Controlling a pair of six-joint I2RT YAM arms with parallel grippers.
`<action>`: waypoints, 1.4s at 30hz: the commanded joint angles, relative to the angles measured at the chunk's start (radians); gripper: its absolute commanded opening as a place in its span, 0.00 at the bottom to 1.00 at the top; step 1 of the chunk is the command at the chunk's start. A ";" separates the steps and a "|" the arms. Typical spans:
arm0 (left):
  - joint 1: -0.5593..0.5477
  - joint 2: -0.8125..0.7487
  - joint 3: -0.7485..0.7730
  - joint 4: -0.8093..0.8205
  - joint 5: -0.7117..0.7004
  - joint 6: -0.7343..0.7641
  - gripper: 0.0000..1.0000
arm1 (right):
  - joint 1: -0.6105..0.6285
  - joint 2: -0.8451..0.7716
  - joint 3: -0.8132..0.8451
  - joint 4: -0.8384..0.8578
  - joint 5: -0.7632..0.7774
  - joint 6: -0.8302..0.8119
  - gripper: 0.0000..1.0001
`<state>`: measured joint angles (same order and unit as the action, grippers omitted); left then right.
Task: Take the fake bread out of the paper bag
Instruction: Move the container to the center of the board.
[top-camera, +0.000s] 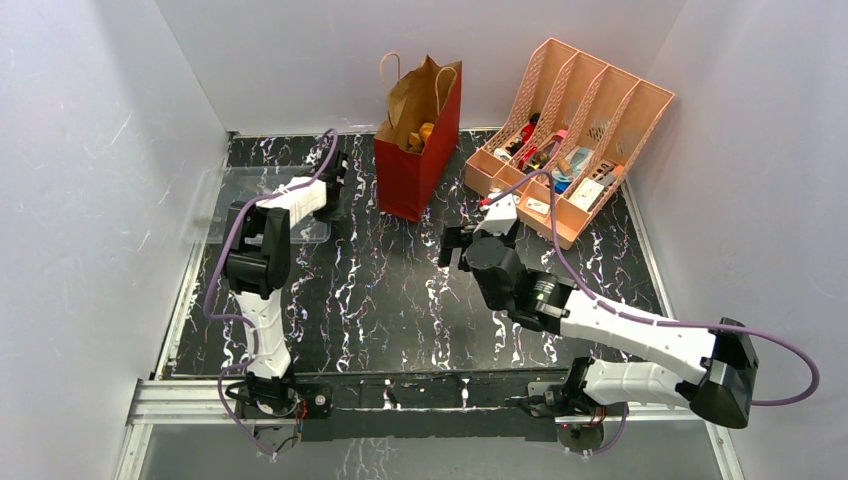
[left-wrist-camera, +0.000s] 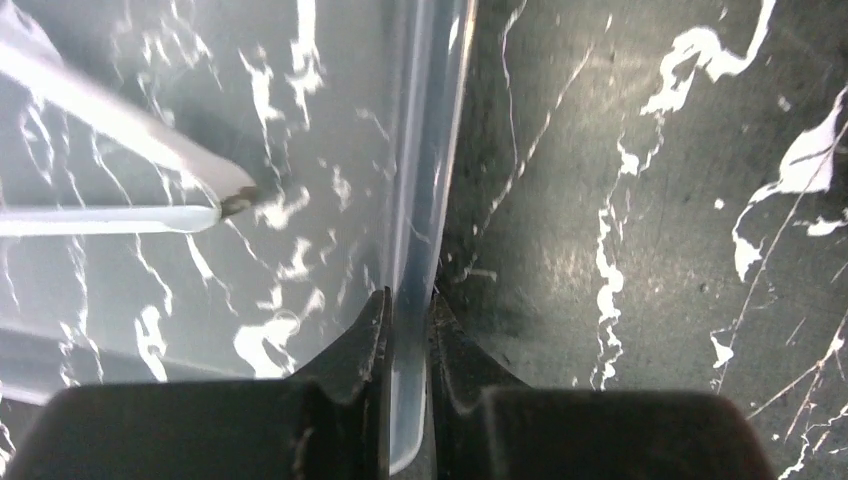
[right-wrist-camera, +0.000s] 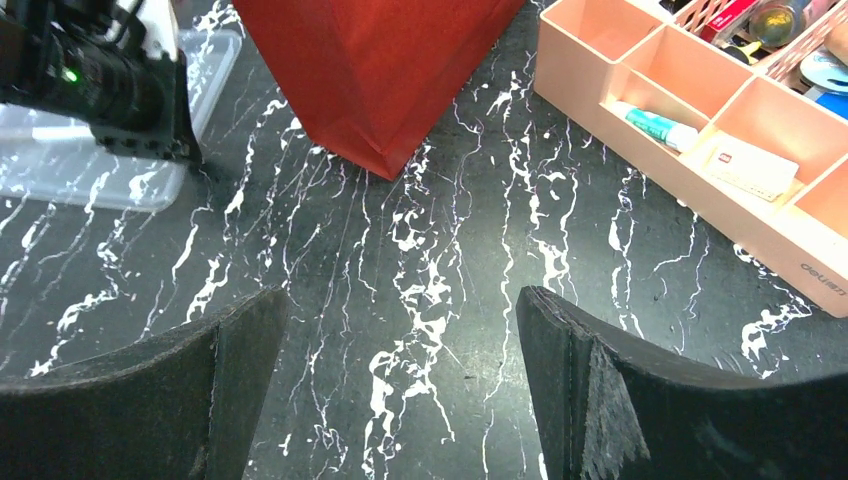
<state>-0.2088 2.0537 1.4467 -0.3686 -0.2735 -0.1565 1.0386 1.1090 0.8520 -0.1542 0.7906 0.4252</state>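
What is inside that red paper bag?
Orange-brown fake bread shows at the open top of the red paper bag. Anything deeper is hidden by its walls.

Organizer lettering: on the near front wall of the pink desk organizer (right-wrist-camera: 800, 255), at the right edge of my right wrist view, I see one short word in small lowercase letters the same colour as the plastic. It looks roughly like "deuan", but I cannot be sure of the letters.
Card mark: a white card (right-wrist-camera: 755, 165) lying in one organizer compartment carries a small red mark near its corner, too small for me to read.
Tube label: a white tube (right-wrist-camera: 655, 128) in the next compartment has a teal printed band, and its print is illegible.
Top view: the items in the organizer slots show colours only. I can read nothing there.
Left wrist view: I find no lettering to read.
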 joint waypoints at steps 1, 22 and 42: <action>-0.044 -0.003 -0.033 -0.189 -0.074 -0.173 0.00 | -0.003 -0.073 -0.012 -0.028 0.029 0.042 0.84; -0.531 -0.268 -0.291 -0.409 -0.226 -0.648 0.00 | -0.002 -0.271 -0.016 -0.277 0.067 0.142 0.86; -1.017 0.086 0.137 -0.539 -0.322 -0.839 0.00 | -0.002 -0.365 0.115 -0.621 0.323 0.303 0.87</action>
<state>-1.1890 2.0749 1.4806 -0.9373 -0.6044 -1.0127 1.0386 0.7597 0.9155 -0.6454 0.9796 0.6131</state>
